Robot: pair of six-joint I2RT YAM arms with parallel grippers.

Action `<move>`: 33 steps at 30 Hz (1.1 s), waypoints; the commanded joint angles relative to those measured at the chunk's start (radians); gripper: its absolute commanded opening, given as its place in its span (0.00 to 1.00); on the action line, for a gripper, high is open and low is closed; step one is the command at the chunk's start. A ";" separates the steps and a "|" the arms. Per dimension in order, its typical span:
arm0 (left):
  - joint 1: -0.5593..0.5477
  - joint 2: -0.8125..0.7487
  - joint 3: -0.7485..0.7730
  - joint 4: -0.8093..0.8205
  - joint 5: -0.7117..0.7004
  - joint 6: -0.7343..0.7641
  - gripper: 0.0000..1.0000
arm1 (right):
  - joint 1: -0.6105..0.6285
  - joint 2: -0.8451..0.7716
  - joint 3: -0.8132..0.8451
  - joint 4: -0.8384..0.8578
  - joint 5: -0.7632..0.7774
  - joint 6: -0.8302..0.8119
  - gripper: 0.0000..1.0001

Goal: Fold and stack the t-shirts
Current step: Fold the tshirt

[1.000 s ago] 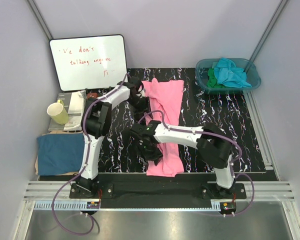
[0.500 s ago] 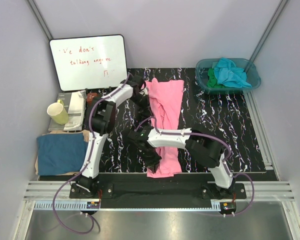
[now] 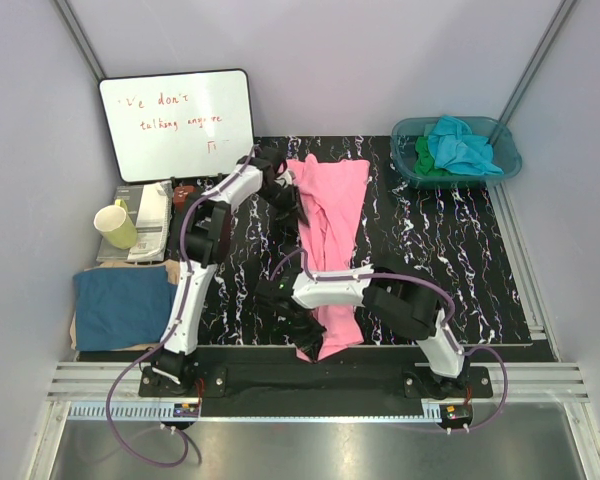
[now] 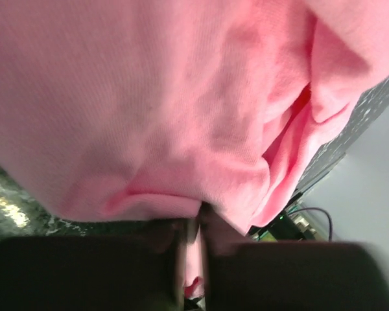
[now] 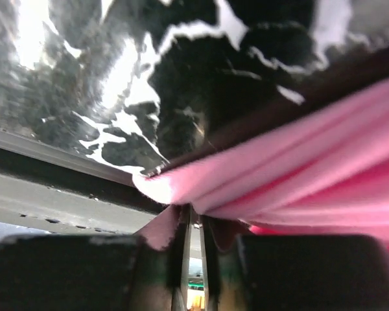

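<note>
While both end effectors have cloth, the pink t-shirt [image 3: 330,215] is the only one in work. It lies lengthwise down the middle of the desk [image 3: 450,260], narrowed into a long wrinkled strip, so I'd call the lengthwise fold in progress, not finished.

left end effector [image 3: 288,200]: jaws closed on the shirt's far left edge. Its wrist view shows pink fabric pinched between them.

right end effector [image 3: 308,338]: jaws closed on the near hem by the desk's front edge, with a thin fold of pink in the gap.

The dark blue t-shirt [image 3: 120,305] sits flat off the desk to the left. It looks folded already and is probably the start of the stack.

The turquoise t-shirt [image 3: 460,140] and green t-shirt [image 3: 423,158] are bunched in the teal basin [image 3: 508,162] at the far right corner, unfolded as far as I can tell.

Estimate: one done, one partway, two to go. Left for pink: a crosswise fold, then onto the blue one.
</note>
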 commanded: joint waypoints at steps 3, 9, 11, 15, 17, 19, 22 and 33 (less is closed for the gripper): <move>0.028 -0.163 -0.093 0.105 0.010 0.067 0.76 | 0.005 -0.137 0.085 -0.098 0.275 0.009 0.28; 0.026 -0.380 -0.318 0.148 0.024 0.125 0.99 | -0.075 -0.296 0.208 -0.158 0.455 0.015 0.60; 0.026 -0.445 -0.383 0.157 0.013 0.147 0.99 | -0.166 -0.370 0.207 -0.138 0.481 0.012 0.77; 0.025 -0.517 -0.501 0.171 -0.004 0.158 0.99 | -0.387 -0.477 0.115 -0.043 0.434 -0.035 1.00; 0.019 -0.546 -0.536 0.173 0.006 0.159 0.99 | -0.463 -0.481 0.061 0.000 0.356 -0.068 1.00; 0.008 -0.584 -0.596 0.173 0.010 0.158 0.99 | -0.533 -0.469 0.032 0.007 0.308 -0.082 1.00; 0.002 -0.641 -0.703 0.191 0.038 0.147 0.95 | -0.567 -0.475 -0.034 0.029 0.250 -0.083 1.00; -0.038 -0.789 -1.087 0.403 0.139 0.027 0.76 | -0.724 -0.548 -0.430 0.347 -0.076 0.081 0.77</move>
